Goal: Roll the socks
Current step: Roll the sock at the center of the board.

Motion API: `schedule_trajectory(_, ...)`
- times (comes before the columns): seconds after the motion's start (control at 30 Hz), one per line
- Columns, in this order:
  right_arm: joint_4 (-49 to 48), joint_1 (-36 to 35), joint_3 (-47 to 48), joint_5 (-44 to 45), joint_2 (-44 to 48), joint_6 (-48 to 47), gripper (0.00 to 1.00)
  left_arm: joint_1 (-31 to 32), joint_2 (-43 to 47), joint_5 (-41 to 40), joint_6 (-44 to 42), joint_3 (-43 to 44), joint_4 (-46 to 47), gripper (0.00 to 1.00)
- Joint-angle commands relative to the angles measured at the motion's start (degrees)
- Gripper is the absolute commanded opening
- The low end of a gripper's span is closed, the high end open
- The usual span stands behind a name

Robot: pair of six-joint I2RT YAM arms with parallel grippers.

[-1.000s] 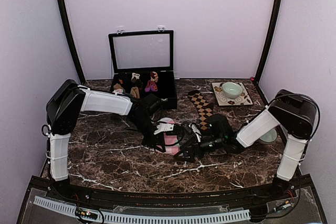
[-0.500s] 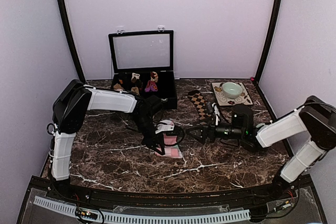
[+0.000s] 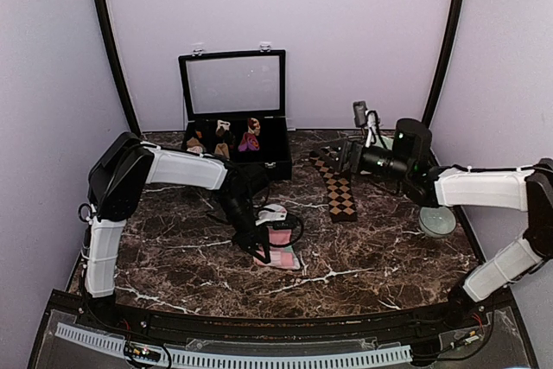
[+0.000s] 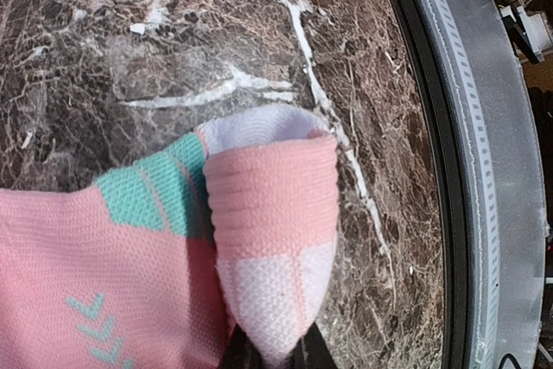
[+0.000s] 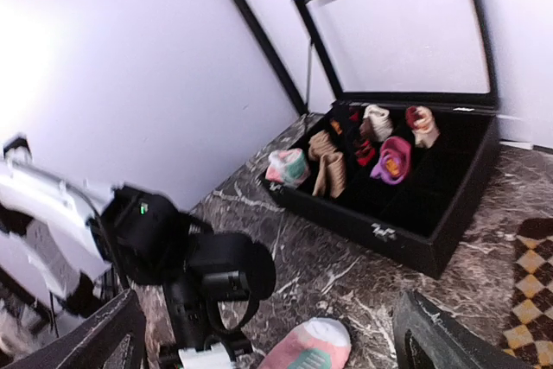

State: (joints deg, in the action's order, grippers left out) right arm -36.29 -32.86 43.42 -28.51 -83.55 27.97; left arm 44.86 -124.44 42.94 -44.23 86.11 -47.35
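Marble tabletop (image 3: pixel 371 248); pink sock (image 4: pixel 268 213) pinched within left tool (image 4: pixel 275 356).

So the right claw (image 3: pixel 335 155) has backed off the pink sock (image 3: pixel 281 246) and swung up over the far end of the brown checked sock (image 3: pixel 340 189), which now lies uncovered.

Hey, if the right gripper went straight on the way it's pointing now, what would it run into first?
That can't be told for sure, whether the open black box, the marble just short of it or something beyond. The right gripper hangs above the tabletop, its fingers spread, aimed left. How its line runs in depth past the box's near right corner is unclear.
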Motion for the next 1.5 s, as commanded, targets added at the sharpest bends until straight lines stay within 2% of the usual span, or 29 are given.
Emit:
schedule_trajectory(0.0,21.7,4.4,1.4,11.1,7.9,2.1,0.99,0.0,-4.1,-6.1,1.2,-2.2,-4.1,0.0)
schedule_trajectory(0.07,18.2,4.8,-0.5,5.7,8.9,-0.7,0.99,0.0,-4.1,-5.9,1.4,-1.6,-4.0,0.0)
schedule_trajectory(0.1,19.1,3.8,-0.6,6.0,8.8,-3.4,0.99,0.0,-4.2,-5.7,1.4,-1.5,-4.0,0.0)
schedule_trajectory(0.17,20.8,-2.1,-3.9,12.3,10.2,-12.8,0.99,0.0,-4.5,-5.5,1.4,-1.3,-4.2,0.0)
schedule_trajectory(0.2,18.7,-8.3,-7.0,19.6,11.6,-19.9,0.99,0.0,-4.8,-5.5,1.3,-1.0,-4.5,0.0)
schedule_trajectory(0.27,12.9,-16.1,-14.6,25.8,14.1,-28.3,0.98,-0.1,-5.4,-5.5,1.3,-0.8,-4.9,0.0)
schedule_trajectory(0.37,6.2,-23.2,-22.5,27.6,16.5,-36.2,0.91,-0.4,-6.1,-5.0,1.8,-0.4,-5.4,0.0)
schedule_trajectory(0.43,3.3,-26.1,-25.2,26.8,17.5,-39.0,0.83,-0.7,-7.1,-5.2,2.5,0.2,-5.7,0.0)
schedule_trajectory(0.5,3.6,-28.8,-25.0,26.4,16.5,-42.5,0.74,-1.2,-8.1,-4.3,3.0,1.1,-6.4,0.0)
schedule_trajectory(0.63,5.0,-33.6,-21.3,27.0,9.6,-47.3,0.66,-1.6,-10.1,-3.4,3.2,2.7,-7.9,0.0)
schedule_trajectory(0.8,1.7,-35.1,-15.2,22.5,-1.6,-49.9,0.61,-1.8,-11.3,-2.5,3.6,3.0,-8.0,0.0)
schedule_trajectory(0.97,0.0,-35.0,-10.0,22.3,-10.7,-51.2,0.6,-1.8,-11.9,-3.2,3.2,2.9,-8.4,0.0)
schedule_trajectory(1.27,1.4,-32.4,-4.3,22.3,-18.5,-51.2,0.6,-2.1,-11.9,-4.1,2.3,2.3,-8.7,0.0)
schedule_trajectory(1.33,2.2,-31.6,-3.4,17.7,-19.9,-57.4,0.5,-2.1,-11.9,-4.1,2.2,2.2,-8.7,0.0)
schedule_trajectory(1.47,3.9,-30.2,-2.9,15.8,-22.1,-57.8,0.44,-2.1,-11.8,-3.9,1.7,2.2,-9.0,0.03)
